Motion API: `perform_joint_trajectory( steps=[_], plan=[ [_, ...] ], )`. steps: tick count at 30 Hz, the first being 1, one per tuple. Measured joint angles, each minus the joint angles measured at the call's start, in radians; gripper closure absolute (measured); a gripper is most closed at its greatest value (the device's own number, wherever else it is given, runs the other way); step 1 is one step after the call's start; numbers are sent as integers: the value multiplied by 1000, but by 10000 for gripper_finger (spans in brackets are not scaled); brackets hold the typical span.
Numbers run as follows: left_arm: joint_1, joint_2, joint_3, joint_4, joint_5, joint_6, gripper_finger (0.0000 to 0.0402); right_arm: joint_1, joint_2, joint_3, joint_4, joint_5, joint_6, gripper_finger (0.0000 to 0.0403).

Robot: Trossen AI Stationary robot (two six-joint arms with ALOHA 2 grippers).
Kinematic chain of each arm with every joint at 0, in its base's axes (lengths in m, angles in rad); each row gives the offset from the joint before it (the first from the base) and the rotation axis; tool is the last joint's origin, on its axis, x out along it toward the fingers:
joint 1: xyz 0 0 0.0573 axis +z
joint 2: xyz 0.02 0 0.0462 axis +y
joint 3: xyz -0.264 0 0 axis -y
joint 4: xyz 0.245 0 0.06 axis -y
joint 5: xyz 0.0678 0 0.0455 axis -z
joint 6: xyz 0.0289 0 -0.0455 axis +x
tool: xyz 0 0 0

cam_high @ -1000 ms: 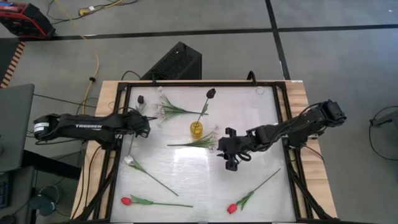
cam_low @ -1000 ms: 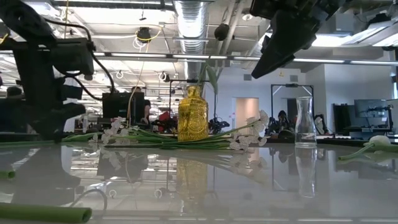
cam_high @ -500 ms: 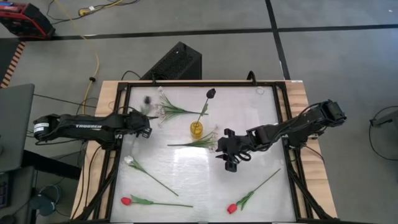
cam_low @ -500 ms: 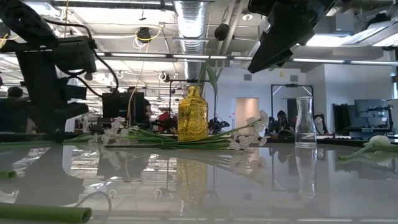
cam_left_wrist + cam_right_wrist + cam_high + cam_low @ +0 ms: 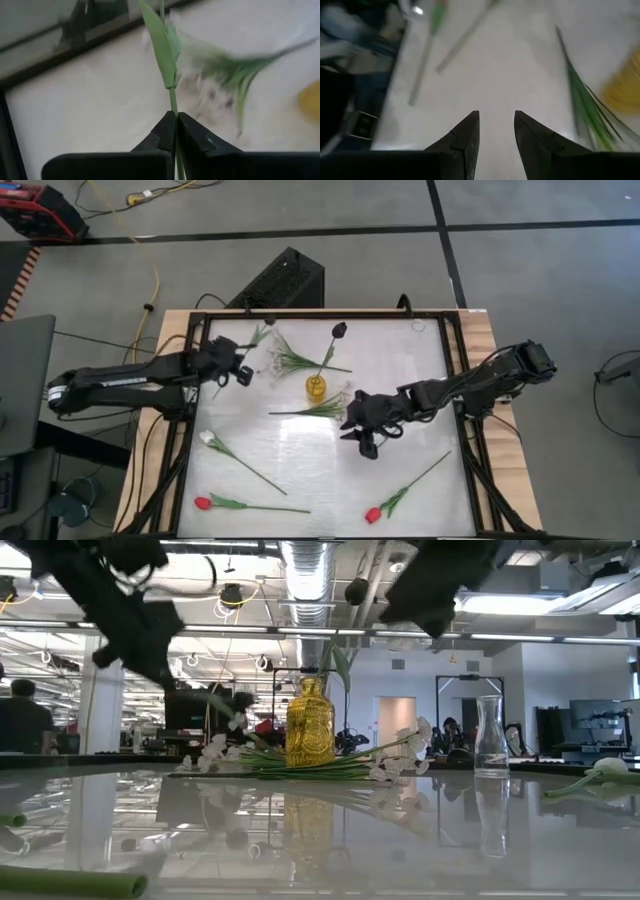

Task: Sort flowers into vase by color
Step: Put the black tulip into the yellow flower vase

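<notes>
Left gripper (image 5: 176, 131) pinched on a green stem (image 5: 173, 97) near the table's back left; right gripper (image 5: 496, 131) empty, fingers parted.
Wrist view alone shows the pinch. High view shows the yellow vase (image 5: 317, 388) mid-table with the dark bloom (image 5: 339, 330), red flowers (image 5: 203, 503) at the front. Low view adds a clear vase (image 5: 487, 737).

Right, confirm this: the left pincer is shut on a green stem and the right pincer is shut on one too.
Half right. The left pincer is shut on a green stem, but the right pincer is open and holds nothing; the right wrist view shows bare table between its fingers.
</notes>
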Motion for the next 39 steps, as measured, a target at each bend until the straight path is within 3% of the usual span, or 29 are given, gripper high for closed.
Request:
perform_joint_trajectory(
  steps=[4,8,15,19,22,29,39],
  plan=[
    [0,-97,31,29,-68,78,401,2,0,0,138,-41,-89,255],
    [-9,-187,32,145,-22,151,401,-7,2,0,364,-31,-230,255],
    [-60,-254,32,444,344,261,401,-61,2,1,701,19,-357,255],
    [-110,-239,23,619,533,319,402,-94,2,1,783,19,-410,255],
    [-161,-215,-13,802,618,332,402,-113,17,3,826,20,-418,255],
    [-258,-103,-43,1047,645,335,401,-117,135,116,836,25,-481,254],
    [-348,23,-43,1164,662,348,401,-112,282,308,804,57,-575,218]
  ],
)
